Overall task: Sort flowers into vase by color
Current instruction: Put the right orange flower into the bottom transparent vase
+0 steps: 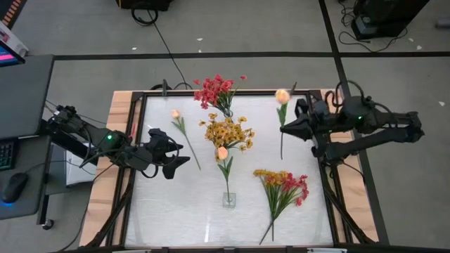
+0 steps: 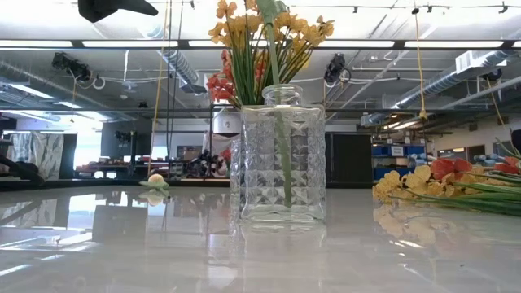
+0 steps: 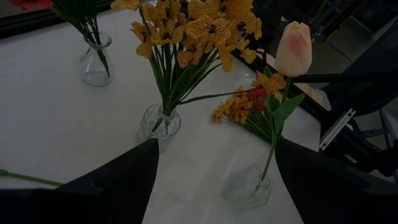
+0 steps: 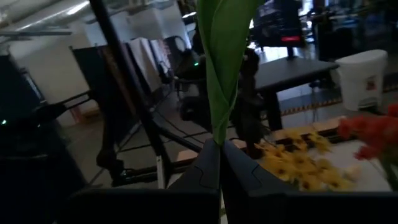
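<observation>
Three glass vases stand down the table's middle: red flowers at the far end, yellow flowers behind the near vase, which holds one peach tulip. A loose peach tulip lies on the table at the left. A mixed yellow and red bunch lies at the near right. My right gripper is shut on another peach tulip at the far right. My left gripper hangs open above the table, left of the vases, with nothing between its fingers. My right gripper pinches the tulip about halfway along its stem, at the green leaf, between its two shut fingers. The fingers come level from the table's right and lie across the stem. The bud points up and the stem end down toward the table.
A black frame and wooden border run round the white tabletop. A desk with a mouse stands off the left side. Bare tabletop lies at the near left.
</observation>
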